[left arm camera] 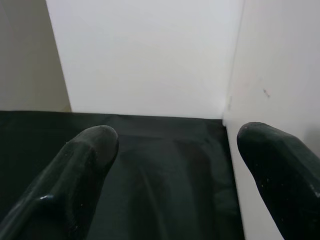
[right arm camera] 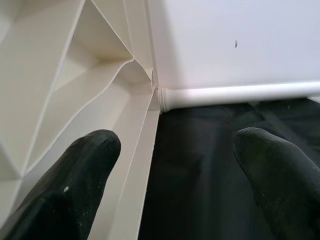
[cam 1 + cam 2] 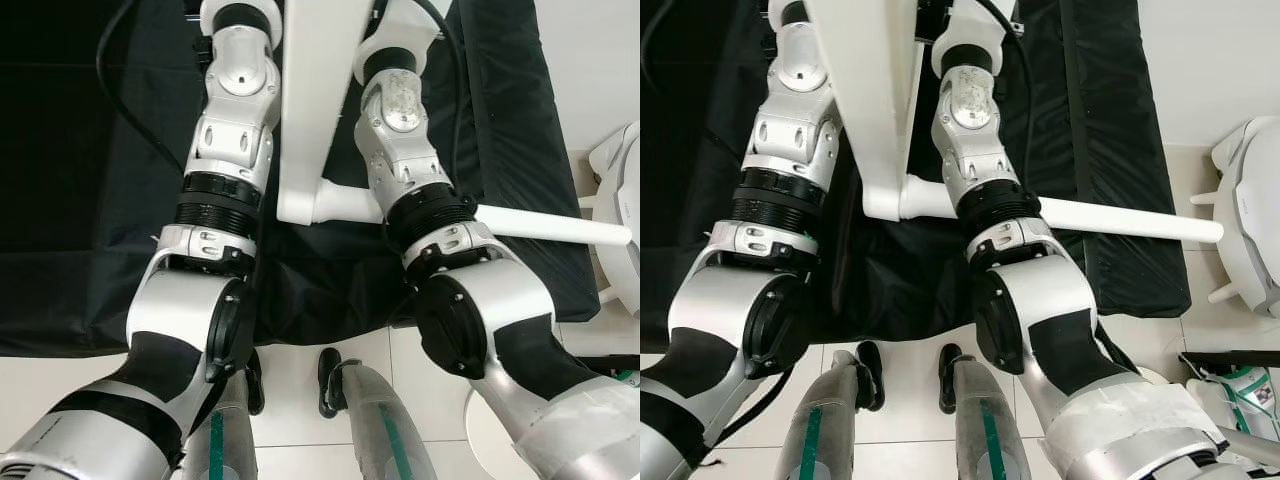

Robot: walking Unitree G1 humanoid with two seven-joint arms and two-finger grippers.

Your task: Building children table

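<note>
The robot's feet [image 3: 330,380] stand on pale floor tiles [image 3: 300,390] at the edge of a black sheet [image 3: 80,200]. Further out, the white table top [image 3: 318,90] stands on edge on the sheet between both arms, one leg [image 3: 545,226] pointing right. The left pincer [image 1: 175,150] and right pincer [image 2: 175,150] both gape wide, gripping nothing.

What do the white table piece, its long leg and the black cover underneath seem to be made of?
Table piece: probably moulded plastic, matte white, judging by the ribbed hollow underside. Leg: a smooth white tube, plastic or painted metal; can't tell which. Cover: black fabric with a slight sheen, creased and draped in folds.
</note>
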